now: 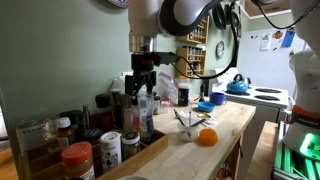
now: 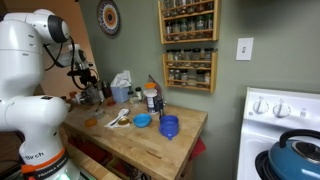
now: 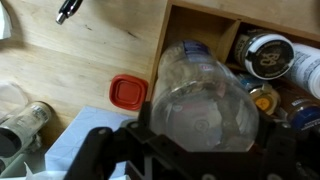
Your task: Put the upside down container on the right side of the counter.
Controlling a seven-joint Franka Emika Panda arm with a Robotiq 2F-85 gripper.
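One clear upside down container [image 3: 205,95] is between the jaws of the pincer [image 3: 205,135] — jaws not yet closed on its sides, and the wrist view looks straight down its length. It's at the crowded end of the desk [image 3: 80,50], at the edge of a wooden tray [image 3: 200,18] full of jars; can't tell whether it's clear of the surface. Red lid [image 3: 128,92] lies flat on the desk just beside the tray. Further along in the exterior views: orange round thing [image 1: 206,137], blue bowl [image 2: 142,120], blue cup [image 2: 169,126]. Wall spice rack [image 2: 190,45] is well apart.
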